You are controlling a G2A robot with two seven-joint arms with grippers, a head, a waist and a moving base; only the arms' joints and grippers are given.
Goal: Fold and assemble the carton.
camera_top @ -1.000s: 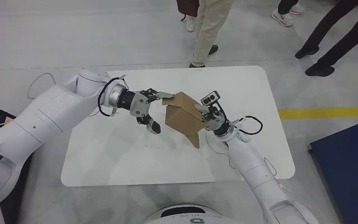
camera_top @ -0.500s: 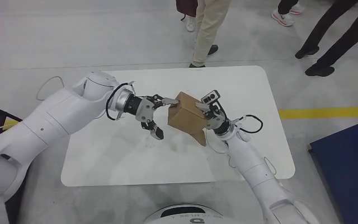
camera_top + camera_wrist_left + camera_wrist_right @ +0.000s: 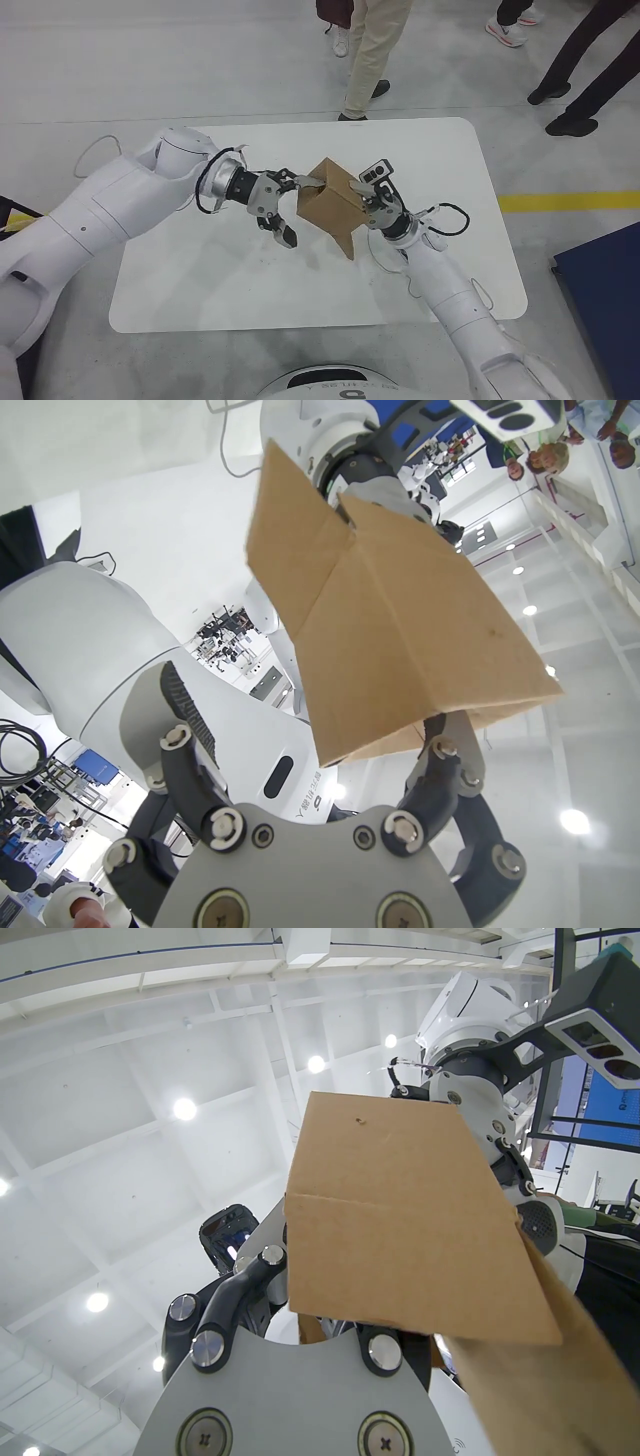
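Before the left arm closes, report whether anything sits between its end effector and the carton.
Nothing visible does. The left end effector is open beside the carton, one finger at its edge; the right end effector grips it.

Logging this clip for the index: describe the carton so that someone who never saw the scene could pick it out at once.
Find the white table, then its middle, where two white arms meet. Between the open left tool and the right tool, which grips it, is the carton. It is the only brown thing there: an angular cardboard shape with loose flaps.
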